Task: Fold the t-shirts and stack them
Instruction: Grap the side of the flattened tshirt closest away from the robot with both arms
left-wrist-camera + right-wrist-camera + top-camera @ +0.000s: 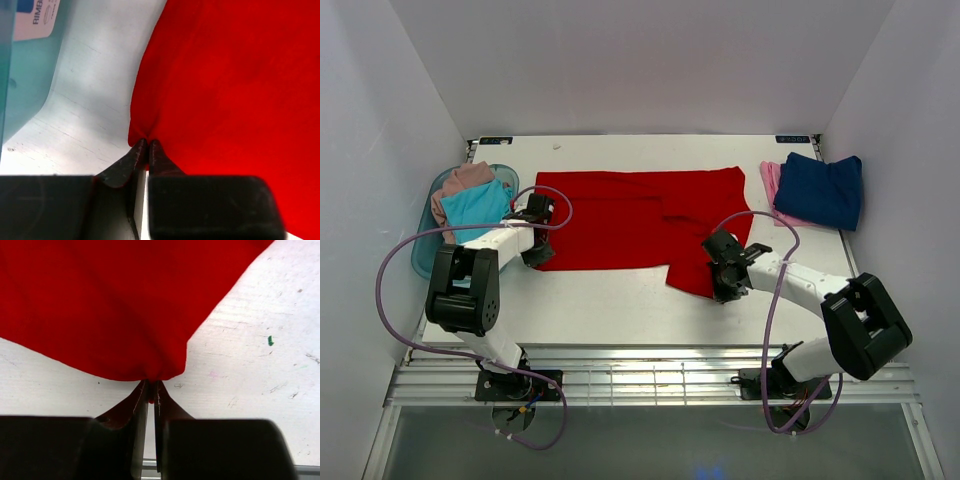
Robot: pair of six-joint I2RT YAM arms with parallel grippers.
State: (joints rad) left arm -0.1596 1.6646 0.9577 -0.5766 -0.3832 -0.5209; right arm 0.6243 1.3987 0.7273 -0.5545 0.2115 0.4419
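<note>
A bright red t-shirt lies spread across the middle of the table. My left gripper is shut on its left edge; in the left wrist view the cloth is pinched between the fingertips. My right gripper is shut on its lower right corner; the right wrist view shows the red cloth bunched at the fingertips. A navy blue shirt lies folded on a light pink shirt at the back right. A turquoise shirt and a dusty pink-beige shirt sit in the tub.
A translucent teal plastic tub stands at the left edge of the table, close to my left arm; its wall shows in the left wrist view. White walls enclose the table on three sides. A metal rail runs along the front edge.
</note>
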